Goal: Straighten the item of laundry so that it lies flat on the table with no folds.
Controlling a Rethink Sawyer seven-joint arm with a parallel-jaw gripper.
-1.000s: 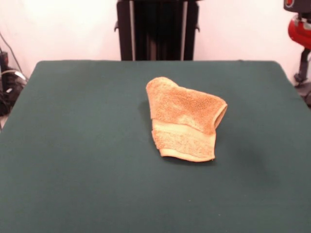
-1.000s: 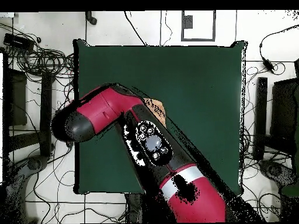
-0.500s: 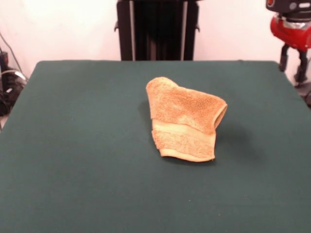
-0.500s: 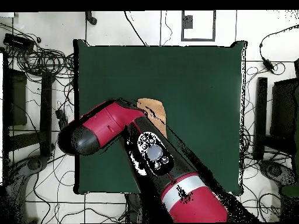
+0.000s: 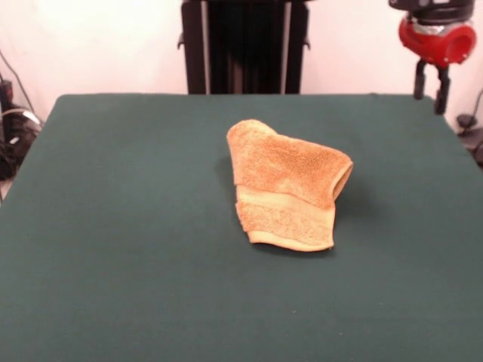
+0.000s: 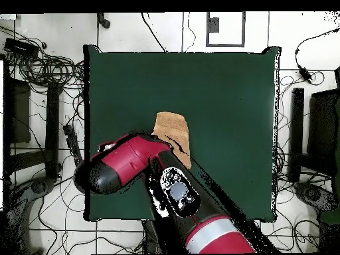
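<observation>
The item of laundry, an orange-tan terry washcloth, lies crumpled and folded over itself near the middle of the table. Its flat woven band and hem face the near edge, and a rolled fold stands up on its right side. My gripper hangs open at the top right, above the table's far right corner and well clear of the cloth, with nothing between its fingers. From overhead, the cloth shows partly on the table, its lower part covered by my red arm.
A black pedestal stands behind the far edge of the table. Cables and dark stands crowd the floor around the table's sides in the overhead view.
In the front view my gripper has moved left and come further into view at the top right. From overhead the arm has swung back, uncovering more of the cloth. The cloth has not moved.
</observation>
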